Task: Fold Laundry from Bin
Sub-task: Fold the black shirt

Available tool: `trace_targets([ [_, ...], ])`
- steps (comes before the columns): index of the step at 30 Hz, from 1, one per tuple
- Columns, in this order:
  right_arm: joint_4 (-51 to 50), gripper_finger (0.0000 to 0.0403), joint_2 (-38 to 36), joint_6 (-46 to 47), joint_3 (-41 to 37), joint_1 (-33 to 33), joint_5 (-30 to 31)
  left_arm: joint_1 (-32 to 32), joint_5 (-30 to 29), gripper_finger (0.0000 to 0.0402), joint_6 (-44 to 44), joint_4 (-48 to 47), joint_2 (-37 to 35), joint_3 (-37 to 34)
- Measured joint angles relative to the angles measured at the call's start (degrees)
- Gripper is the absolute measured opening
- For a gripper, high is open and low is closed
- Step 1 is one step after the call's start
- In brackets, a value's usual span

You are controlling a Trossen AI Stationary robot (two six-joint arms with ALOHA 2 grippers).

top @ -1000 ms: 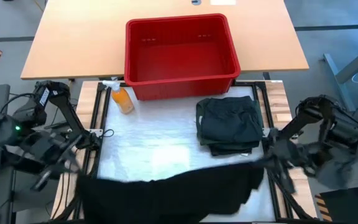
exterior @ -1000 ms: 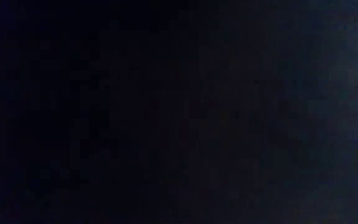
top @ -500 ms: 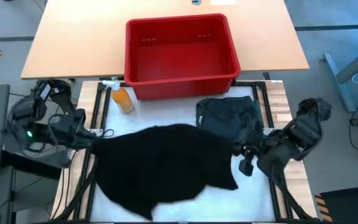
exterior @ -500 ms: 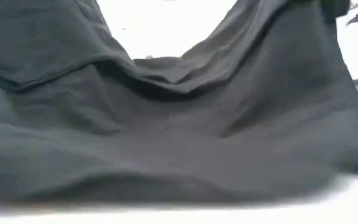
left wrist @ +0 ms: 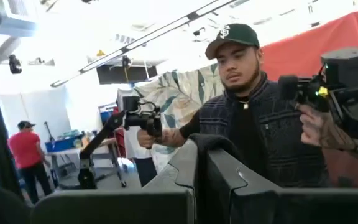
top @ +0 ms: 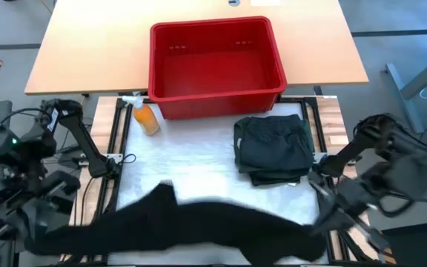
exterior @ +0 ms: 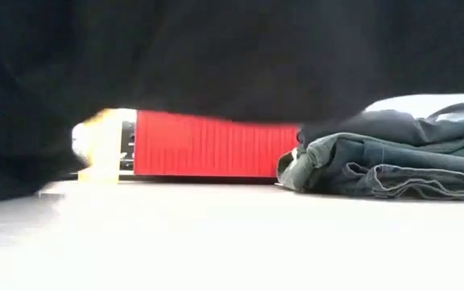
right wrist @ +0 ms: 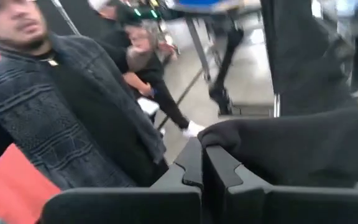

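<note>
Black cloth: long soft black garment (top: 191,226) is hanging stretched between the two arms along the table's near edge, blurred with motion; judging by the spread, it is being held out flat so it can be laid down for folding
Left gripper: left gripper (left wrist: 201,180) is sitting off the table's left near corner, fingers pinched tight on a fold of the black cloth, which is showing between them in the left wrist view
Spray bottle: orange plastic spray bottle (top: 145,117) with a white trigger is standing just beside the tub's near left corner, well clear of the work area
Table: pale sheet over the wooden table (top: 191,159) is lying bare in the middle, probably kept free as the folding space
Red tub: bright red rectangular plastic bin (top: 215,65) is sitting at the far side of the table, nothing visible inside it
Folded pile: stack of charcoal and dark olive folded garments (top: 274,148) is resting just in front of the tub's right half, seemingly parked there as finished work
Right gripper: right gripper (right wrist: 202,168) is sitting off the table's right near corner, fingers clamped on the other end of the black cloth
Person: person in a dark patterned jacket (left wrist: 272,134) is standing at the table's near side, hands on control handles
</note>
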Motion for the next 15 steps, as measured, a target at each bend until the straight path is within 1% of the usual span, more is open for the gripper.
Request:
trace_targets([
  [4, 2.67, 0.0017, 0.00, -5.02, 0.39, 4.84, 6.61, 0.02, 1.58, 0.0000, 2.52, 3.99, 2.98, -0.01],
  [8, 4.69, 0.0017, 0.04, -8.57, 0.39, 7.08, 9.52, 0.02, 4.82, 0.0000, 7.27, 6.38, 5.89, 2.94],
  [11, 5.49, 0.0017, 0.04, -11.17, 0.40, 7.96, 11.23, 0.00, 5.89, 0.0000, 9.63, 4.01, 7.60, 6.29],
  [13, 2.92, 0.0017, 0.02, -9.77, 0.44, 8.12, 13.67, 0.00, 3.38, 0.0000, 9.56, 0.54, 8.20, 7.80],
  [14, 0.75, 0.0017, 0.02, -8.08, 0.44, 8.06, 15.08, -0.02, 0.54, 0.0000, 8.67, -0.86, 8.27, 8.05],
  [15, -2.22, 0.0017, 0.02, -5.52, 0.44, 7.82, 16.49, -0.02, -3.74, 0.0000, 7.20, -2.34, 8.23, 8.09],
])
